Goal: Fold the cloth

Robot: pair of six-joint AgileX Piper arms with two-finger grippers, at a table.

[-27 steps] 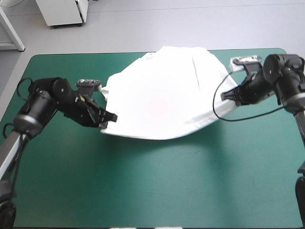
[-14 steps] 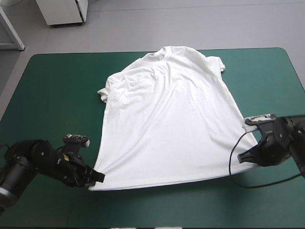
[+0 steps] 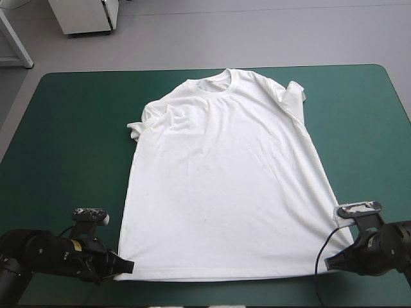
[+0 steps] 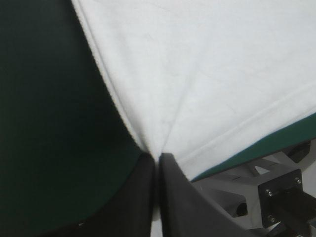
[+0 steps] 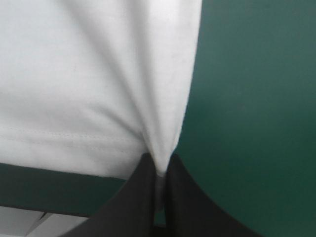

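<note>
At the T-shirt's near left corner, the left gripper [image 3: 126, 267] is clenched on the hem, its black fingers [image 4: 143, 197] all but meeting, with a pinch of white fabric between them. Creases fan out from that pinch across the cloth. Across the hem, the right gripper [image 3: 331, 262] grasps the near right corner the same way, and its fingers [image 5: 143, 197] squeeze a narrow fold of fabric that rises ahead of them. Between the two grippers the hem runs nearly straight, close to the table's near edge. The T-shirt's far part lies on the teal-green cover [image 3: 70, 128], with its collar [image 3: 218, 83] toward the far edge. Its left sleeve [image 3: 142, 123] is bunched and its right sleeve [image 3: 293, 96] is folded over.
</note>
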